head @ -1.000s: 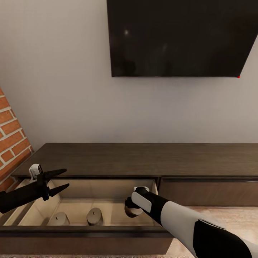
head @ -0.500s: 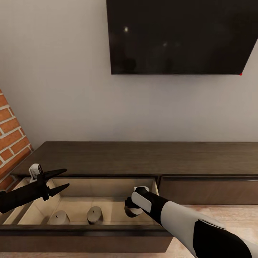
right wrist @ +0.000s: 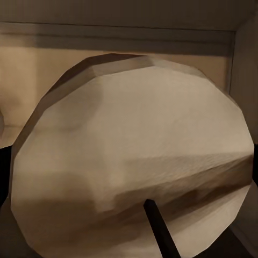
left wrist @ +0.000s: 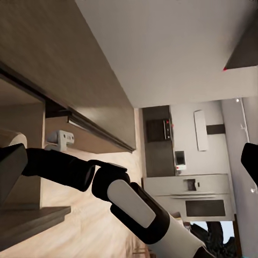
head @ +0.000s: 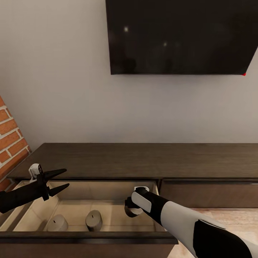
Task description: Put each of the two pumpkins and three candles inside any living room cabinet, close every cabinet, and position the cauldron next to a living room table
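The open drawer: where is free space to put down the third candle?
Bare floor lies between the upright candle and the drawer's right wall, under the right gripper. The front-left corner is crowded: a second candle stands there under the left gripper.

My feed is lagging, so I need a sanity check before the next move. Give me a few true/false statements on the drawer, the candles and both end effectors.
1. The cabinet's left drawer is pulled open. True.
2. Two candles already rest on the drawer floor. True.
3. The left end effector is clamped on a pumpkin. False: its fingers are spread and empty, above the drawer's left end.
4. The right end effector holds a third candle inside the drawer. True.
5. The drawer to the right is also open. False: its front sits closed.
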